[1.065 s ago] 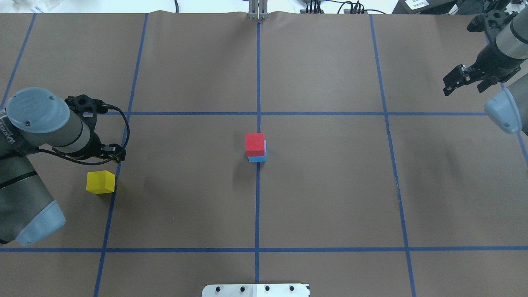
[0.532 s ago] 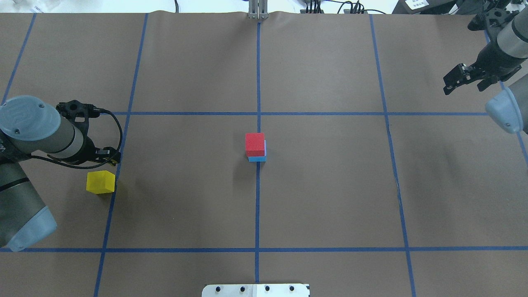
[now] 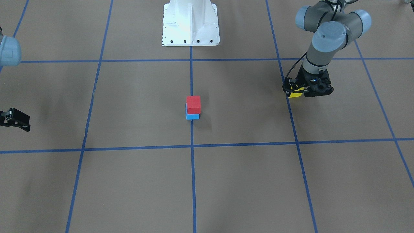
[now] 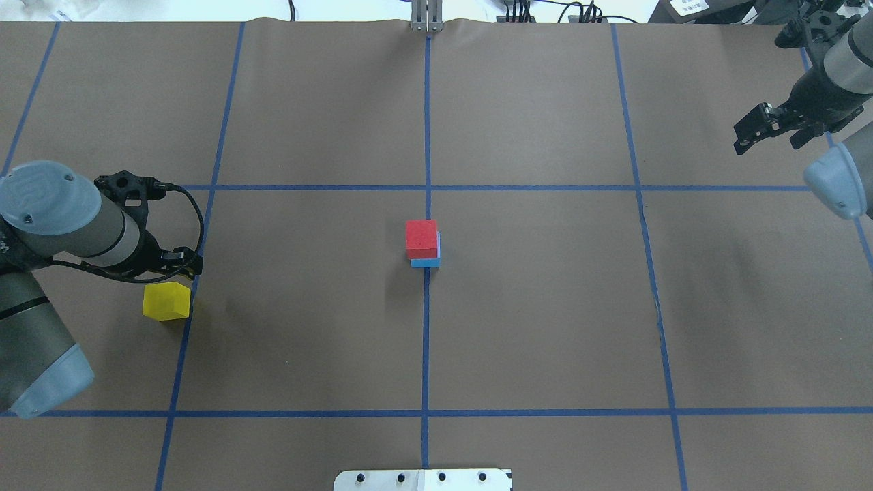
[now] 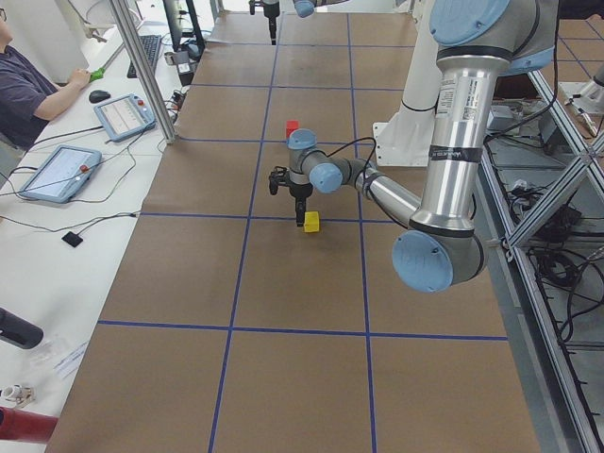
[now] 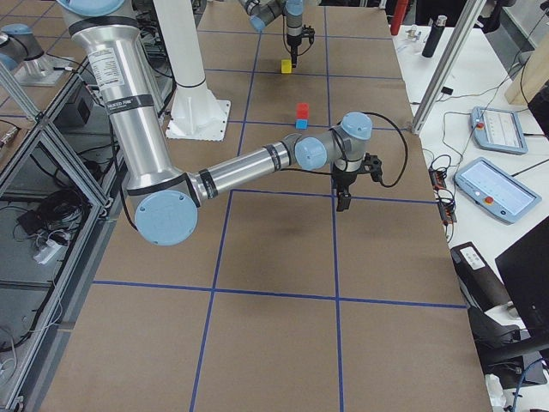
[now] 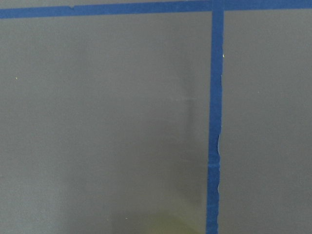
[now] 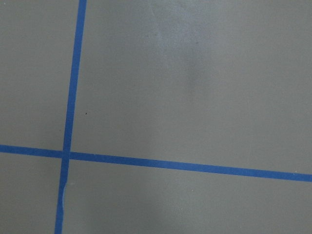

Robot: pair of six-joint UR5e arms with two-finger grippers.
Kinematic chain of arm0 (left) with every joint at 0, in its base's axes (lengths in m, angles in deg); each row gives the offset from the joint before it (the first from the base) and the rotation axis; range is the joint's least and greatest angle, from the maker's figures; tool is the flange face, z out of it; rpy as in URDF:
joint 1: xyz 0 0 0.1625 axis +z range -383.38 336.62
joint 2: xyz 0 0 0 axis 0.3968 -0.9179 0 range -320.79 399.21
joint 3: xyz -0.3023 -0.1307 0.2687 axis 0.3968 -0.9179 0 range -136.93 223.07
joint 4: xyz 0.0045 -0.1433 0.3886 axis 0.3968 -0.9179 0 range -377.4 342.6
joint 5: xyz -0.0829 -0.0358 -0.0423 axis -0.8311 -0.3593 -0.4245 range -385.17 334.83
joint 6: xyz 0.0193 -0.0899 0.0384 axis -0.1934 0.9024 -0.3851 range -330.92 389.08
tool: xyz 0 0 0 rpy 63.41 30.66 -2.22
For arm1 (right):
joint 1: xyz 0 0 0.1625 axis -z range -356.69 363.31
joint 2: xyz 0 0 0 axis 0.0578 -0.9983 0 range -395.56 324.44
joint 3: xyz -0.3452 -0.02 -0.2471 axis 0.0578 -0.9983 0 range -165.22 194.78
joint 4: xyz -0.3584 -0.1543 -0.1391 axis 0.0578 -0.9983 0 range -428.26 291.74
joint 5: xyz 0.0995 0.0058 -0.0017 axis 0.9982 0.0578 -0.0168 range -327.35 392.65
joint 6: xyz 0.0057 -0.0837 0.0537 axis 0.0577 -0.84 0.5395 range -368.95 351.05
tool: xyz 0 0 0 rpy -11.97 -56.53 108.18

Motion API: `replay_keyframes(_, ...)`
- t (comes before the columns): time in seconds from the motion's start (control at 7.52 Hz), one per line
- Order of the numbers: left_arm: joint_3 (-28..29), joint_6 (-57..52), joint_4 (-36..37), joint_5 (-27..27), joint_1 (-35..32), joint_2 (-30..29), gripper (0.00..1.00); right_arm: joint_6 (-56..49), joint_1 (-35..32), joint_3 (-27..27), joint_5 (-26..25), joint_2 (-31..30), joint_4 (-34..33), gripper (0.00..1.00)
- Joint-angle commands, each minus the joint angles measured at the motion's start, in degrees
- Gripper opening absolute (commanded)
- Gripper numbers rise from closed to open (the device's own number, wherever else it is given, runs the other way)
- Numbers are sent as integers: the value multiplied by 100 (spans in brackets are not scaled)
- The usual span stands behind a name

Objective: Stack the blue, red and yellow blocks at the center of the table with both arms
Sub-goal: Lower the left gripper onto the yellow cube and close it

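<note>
At the table's centre the red block point(image 4: 421, 238) point(image 3: 193, 104) sits on the blue block point(image 4: 426, 261) point(image 3: 192, 116), slightly offset. The yellow block point(image 4: 166, 301) point(image 5: 311, 222) lies alone on the table point(image 4: 545, 307) at the left, just left of a tape line. My left gripper point(image 4: 183, 264) point(image 3: 304, 92) hangs low right beside it on its far side, pointing down, apparently open and holding nothing; it partly hides the block in the front view. My right gripper point(image 4: 767, 133) hovers at the far right, open and empty. The left wrist view shows only a faint yellow blur point(image 7: 161, 225).
The white pedestal base point(image 3: 190, 24) stands at the robot's side of the table. In the side views, tablets and a keyboard lie on benches beyond the table's far edge, and a person point(image 5: 24, 90) sits there. A metal clamp point(image 4: 427, 17) is fixed at the far edge.
My left arm has shifted only slightly, its gripper staying beside the yellow block. The right gripper has stayed in place. The blocks have not moved.
</note>
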Motion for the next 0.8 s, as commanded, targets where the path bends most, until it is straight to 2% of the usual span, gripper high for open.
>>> replay_keyframes(0.0,-4,9,-8,-25,94,95,100,0,-10,28,7,-9,-5,100)
replay_keyframes(0.67,-48,185,1,-24,428,113,100,9,-27,194,-2,-17,-22,100)
